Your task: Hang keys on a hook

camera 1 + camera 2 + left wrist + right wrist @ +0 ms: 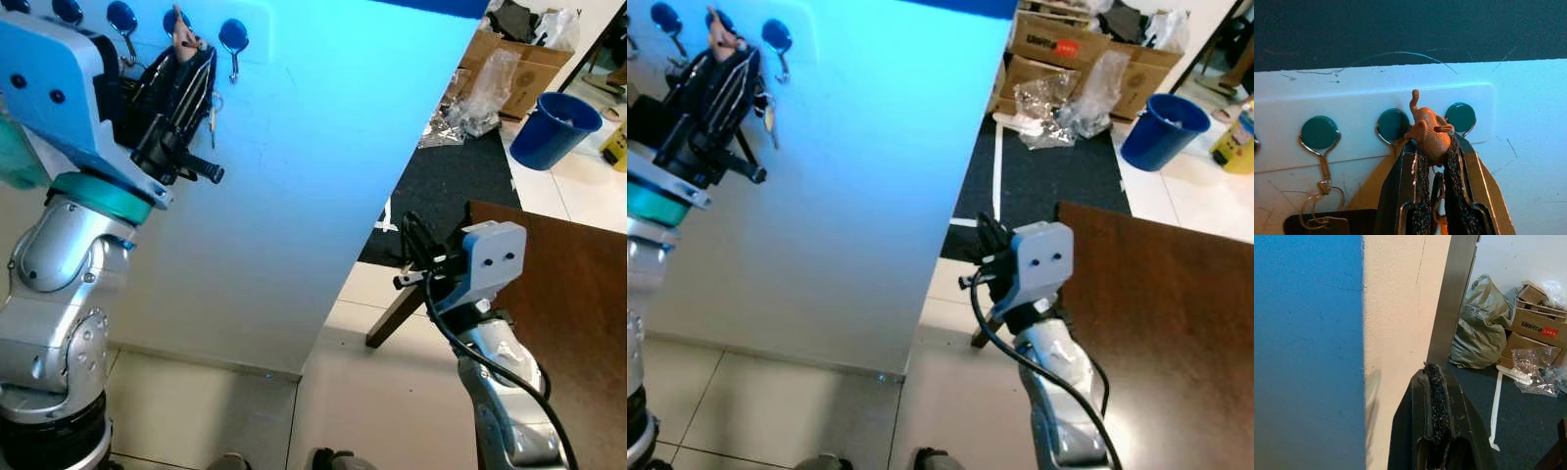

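1. Clamping the keys [1436,215] between its two black fingers, the left gripper [1435,161] is raised against the white wall [323,176], just below the hook rail [1371,125].
2. A small brown figurine charm [1429,133] is seen at the fingertips, pressed between them, with a metal key ring hanging just beneath it.
3. The charm is placed between two round dark-capped hooks [1392,126], overlapping the edge of the one beside it; whether the ring is caught on a hook cannot be told.
4. Another hook [1319,134] further along the rail is seen carrying a wire ring of its own.
5. The right gripper [1437,396] is held low, its fingers pressed together on nothing, near the corner of a brown table [1176,304].
6. Cardboard boxes [1068,44], plastic bags [1087,98] and a blue bucket [1161,129] are seen on the floor beyond.
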`<state>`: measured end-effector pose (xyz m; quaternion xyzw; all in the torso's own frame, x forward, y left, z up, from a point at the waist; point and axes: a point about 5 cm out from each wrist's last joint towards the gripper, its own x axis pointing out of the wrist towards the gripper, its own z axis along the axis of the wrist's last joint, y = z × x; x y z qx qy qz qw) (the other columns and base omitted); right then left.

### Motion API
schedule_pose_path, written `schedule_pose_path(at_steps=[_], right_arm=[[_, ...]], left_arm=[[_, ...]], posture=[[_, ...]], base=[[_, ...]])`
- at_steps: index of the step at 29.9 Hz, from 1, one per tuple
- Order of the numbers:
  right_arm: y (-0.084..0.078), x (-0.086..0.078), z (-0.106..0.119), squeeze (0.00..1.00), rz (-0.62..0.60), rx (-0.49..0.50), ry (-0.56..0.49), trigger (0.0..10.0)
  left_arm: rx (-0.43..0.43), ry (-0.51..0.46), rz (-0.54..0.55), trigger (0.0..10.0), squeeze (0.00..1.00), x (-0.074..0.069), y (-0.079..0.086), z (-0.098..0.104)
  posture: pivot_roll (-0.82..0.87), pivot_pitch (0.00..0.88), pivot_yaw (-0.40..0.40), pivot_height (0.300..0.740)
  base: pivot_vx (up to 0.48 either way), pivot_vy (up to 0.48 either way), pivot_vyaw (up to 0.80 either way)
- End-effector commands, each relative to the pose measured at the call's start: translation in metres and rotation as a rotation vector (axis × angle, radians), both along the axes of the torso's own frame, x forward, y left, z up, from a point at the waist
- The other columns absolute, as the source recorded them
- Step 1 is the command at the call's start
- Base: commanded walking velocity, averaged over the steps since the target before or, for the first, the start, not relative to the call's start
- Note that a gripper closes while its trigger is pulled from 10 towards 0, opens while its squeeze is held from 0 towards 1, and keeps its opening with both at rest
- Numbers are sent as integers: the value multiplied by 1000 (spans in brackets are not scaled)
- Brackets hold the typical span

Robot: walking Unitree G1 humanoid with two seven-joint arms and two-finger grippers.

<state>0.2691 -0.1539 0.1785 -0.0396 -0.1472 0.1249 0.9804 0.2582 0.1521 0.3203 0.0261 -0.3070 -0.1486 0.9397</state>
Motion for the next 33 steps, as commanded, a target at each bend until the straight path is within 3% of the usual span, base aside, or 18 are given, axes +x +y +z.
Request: schedule_pose_path(at_steps=[1,17,33], right_arm=[[-1,0,-2,0,2,-1,10,10000],[1,1,-3,0,11,1,12,10000],[1,1,-2,0,8,3,11,10000]], left_arm=[[-12,-28,-28,10000,0,-5,-6,7],[-75,-56,-131,10000,0,-18,0,20],[-115,-48,-155,10000,0,-17,-2,23]], posture=[[49,102,-7,740],[60,102,-12,740],[52,101,-4,740]], base=[[0,0,0],[0,0,0],[0,0,0]])
